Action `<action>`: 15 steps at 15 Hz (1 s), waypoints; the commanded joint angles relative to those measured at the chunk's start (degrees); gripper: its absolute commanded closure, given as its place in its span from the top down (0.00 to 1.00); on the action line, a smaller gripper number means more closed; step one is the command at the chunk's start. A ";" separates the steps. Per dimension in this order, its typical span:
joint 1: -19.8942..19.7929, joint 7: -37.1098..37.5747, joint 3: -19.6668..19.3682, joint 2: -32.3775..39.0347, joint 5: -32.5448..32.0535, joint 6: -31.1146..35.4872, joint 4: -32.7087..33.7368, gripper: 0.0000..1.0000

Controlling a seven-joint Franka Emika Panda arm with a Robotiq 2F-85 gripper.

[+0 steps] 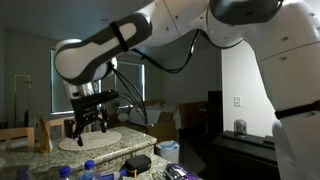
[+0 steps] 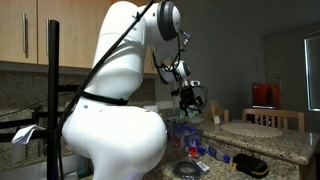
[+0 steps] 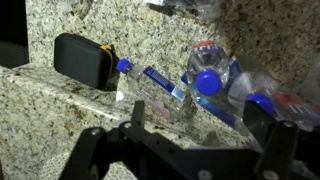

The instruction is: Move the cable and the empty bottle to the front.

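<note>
While my hand (image 3: 200, 112) hangs over the granite worktop (image 3: 50, 120), fingers (image 3: 137, 118) spread wide and empty, a black case (image 3: 82, 60) lies at the left. The clear bottle (image 3: 155, 92) lies on its side just beside it, other bottles (image 3: 212, 72) rightward. I cannot make out the cable.

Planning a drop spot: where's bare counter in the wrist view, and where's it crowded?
Bare granite counter lies below the black case, left of the bottles. Another bare strip runs between case and bottles at the top. The right side is crowded with blue-capped bottles. The gripper hangs open.
</note>
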 commanded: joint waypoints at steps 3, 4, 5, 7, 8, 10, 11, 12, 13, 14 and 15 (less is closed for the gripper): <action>-5.65 -2.33 -2.98 0.64 2.12 6.68 -7.36 1.00; -6.68 -2.62 -3.71 0.49 2.63 7.00 -7.91 1.00; -7.88 -3.53 -4.36 0.35 3.63 7.25 -8.71 1.00; -10.26 -7.62 -5.10 1.45 6.36 7.78 -9.72 1.00; -11.81 -12.13 -5.08 1.96 8.73 9.58 -10.72 1.00; -14.39 -21.73 -5.26 2.89 10.78 14.78 -13.01 1.00; -15.55 -26.18 -5.42 3.52 10.99 17.20 -14.07 1.00; -16.75 -30.27 -5.24 4.12 11.97 18.82 -14.85 1.00; -17.76 -34.37 -5.08 4.71 12.75 20.26 -15.57 1.00; -18.44 -37.97 -5.00 4.97 12.75 21.75 -16.48 1.00; -19.10 -41.48 -4.80 5.23 12.78 23.04 -17.21 1.00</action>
